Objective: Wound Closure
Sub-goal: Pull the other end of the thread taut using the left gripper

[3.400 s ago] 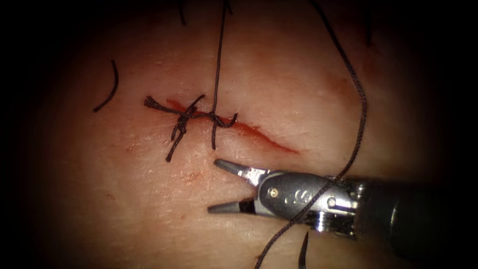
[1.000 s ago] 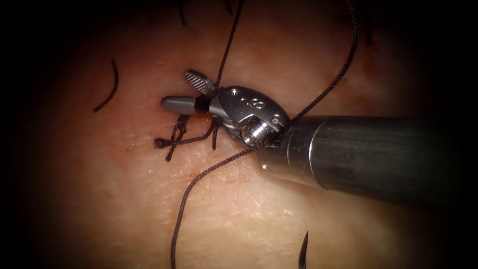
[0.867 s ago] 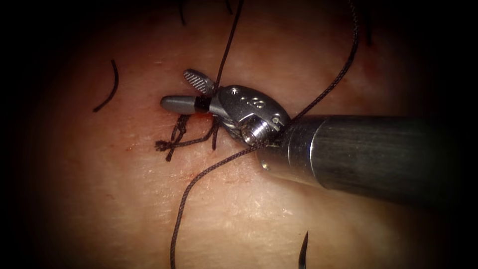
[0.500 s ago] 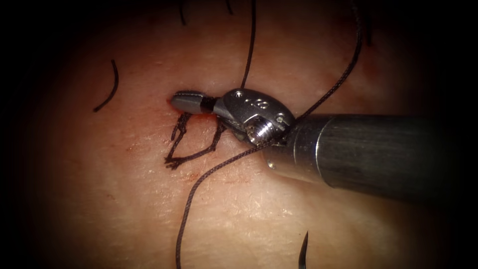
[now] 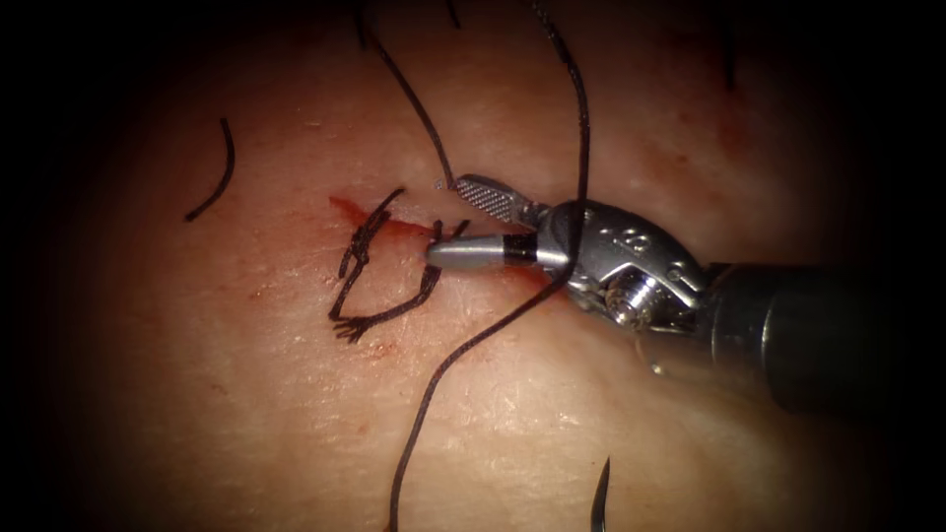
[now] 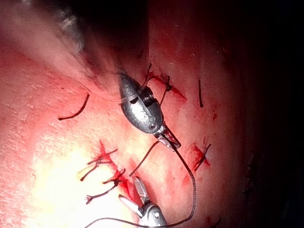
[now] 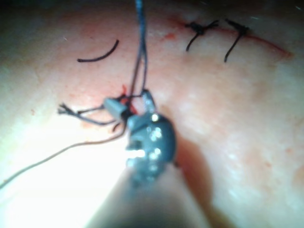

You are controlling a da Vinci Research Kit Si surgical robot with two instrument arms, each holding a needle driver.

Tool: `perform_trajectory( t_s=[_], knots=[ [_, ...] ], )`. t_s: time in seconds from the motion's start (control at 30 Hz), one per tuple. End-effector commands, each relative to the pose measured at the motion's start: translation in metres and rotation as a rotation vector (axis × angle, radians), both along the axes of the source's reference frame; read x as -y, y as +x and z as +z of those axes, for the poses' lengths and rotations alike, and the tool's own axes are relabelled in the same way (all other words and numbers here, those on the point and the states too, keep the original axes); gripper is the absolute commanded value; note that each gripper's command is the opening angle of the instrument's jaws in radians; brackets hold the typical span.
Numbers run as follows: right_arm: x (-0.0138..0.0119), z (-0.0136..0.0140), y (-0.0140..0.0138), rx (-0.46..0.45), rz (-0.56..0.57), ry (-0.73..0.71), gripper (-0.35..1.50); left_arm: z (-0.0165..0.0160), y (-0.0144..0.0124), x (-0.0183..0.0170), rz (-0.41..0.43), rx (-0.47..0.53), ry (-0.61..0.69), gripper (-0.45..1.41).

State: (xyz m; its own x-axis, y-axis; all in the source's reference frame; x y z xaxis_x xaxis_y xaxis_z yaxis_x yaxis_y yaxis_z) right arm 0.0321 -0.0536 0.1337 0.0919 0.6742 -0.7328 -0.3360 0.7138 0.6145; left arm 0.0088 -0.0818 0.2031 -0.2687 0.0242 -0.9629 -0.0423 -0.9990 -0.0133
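Since a moment ago the right tool has slid right along the cut. Its jaws were shut and are now wide apart, holding nothing, just beside the stitch. Thread trails over the tissue. The left tool pinches the thread. I cannot tell where the needle is.

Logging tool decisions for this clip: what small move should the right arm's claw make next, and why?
Probably ease the right claw back to the right, off the cut. It is open and holds nothing, its tips lie beside the knot, and the thread drapes across its wrist, so a snag looks possible. The left claw looks shut on that thread.
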Motion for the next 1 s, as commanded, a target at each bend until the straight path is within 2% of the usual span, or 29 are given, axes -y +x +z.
perform_trajectory(
  t_s=[0.03,0.07,0.1,0.2,0.37,0.4,0.57,0.67,0.7,0.77,0.83,0.9,1.0],
  knots=[
    [0.0009,0.0002,-0.0009,-0.003,-0.011,0.000,1.36,0.0006,0.0007,0.0004,-0.007,-0.003,-0.002,-0.45],
    [0.0011,0.0000,-0.0014,-0.005,-0.015,0.000,1.36,0.0006,0.0016,0.0006,-0.011,-0.007,-0.004,-0.45],
    [0.0017,-0.0004,-0.0026,-0.011,-0.025,0.000,1.36,0.0006,0.0036,0.0010,-0.017,-0.017,-0.008,-0.45],
    [0.0022,-0.0009,-0.0040,-0.016,-0.037,-0.005,1.36,0.0005,0.0065,0.0016,-0.032,-0.025,-0.014,-0.45],
    [0.0025,-0.0010,-0.0052,-0.010,-0.036,-0.012,1.35,0.0003,0.0103,0.0025,-0.053,-0.047,-0.013,-0.45],
    [0.0025,-0.0010,-0.0054,-0.005,-0.037,-0.024,1.35,0.0004,0.0117,0.0028,-0.064,-0.057,-0.007,-0.45],
    [0.0026,-0.0007,-0.0052,-0.001,-0.035,-0.032,1.35,0.0010,0.0140,0.0030,-0.091,-0.105,-0.008,-0.45],
    [0.0026,-0.0006,-0.0050,0.000,-0.034,-0.032,1.35,0.0021,0.0156,0.0026,-0.116,-0.191,-0.021,-0.45],
    [0.0026,-0.0006,-0.0050,0.000,-0.034,-0.033,1.35,0.0028,0.0165,0.0025,-0.098,-0.259,-0.031,-0.45],
    [0.0027,-0.0006,-0.0050,-0.001,-0.034,-0.034,1.35,0.0034,0.0174,0.0026,-0.084,-0.311,-0.031,-0.45],
    [0.0029,-0.0005,-0.0051,0.001,-0.033,-0.035,1.35,0.0040,0.0184,0.0028,-0.073,-0.343,-0.026,-0.45],
    [0.0033,-0.0003,-0.0051,0.002,-0.033,-0.039,1.35,0.0045,0.0211,0.0032,-0.078,-0.367,-0.017,-0.45],
    [0.0037,0.0000,-0.0049,0.003,-0.032,-0.044,1.33,0.0046,0.0233,0.0032,-0.089,-0.385,-0.017,-0.45]
  ],
)
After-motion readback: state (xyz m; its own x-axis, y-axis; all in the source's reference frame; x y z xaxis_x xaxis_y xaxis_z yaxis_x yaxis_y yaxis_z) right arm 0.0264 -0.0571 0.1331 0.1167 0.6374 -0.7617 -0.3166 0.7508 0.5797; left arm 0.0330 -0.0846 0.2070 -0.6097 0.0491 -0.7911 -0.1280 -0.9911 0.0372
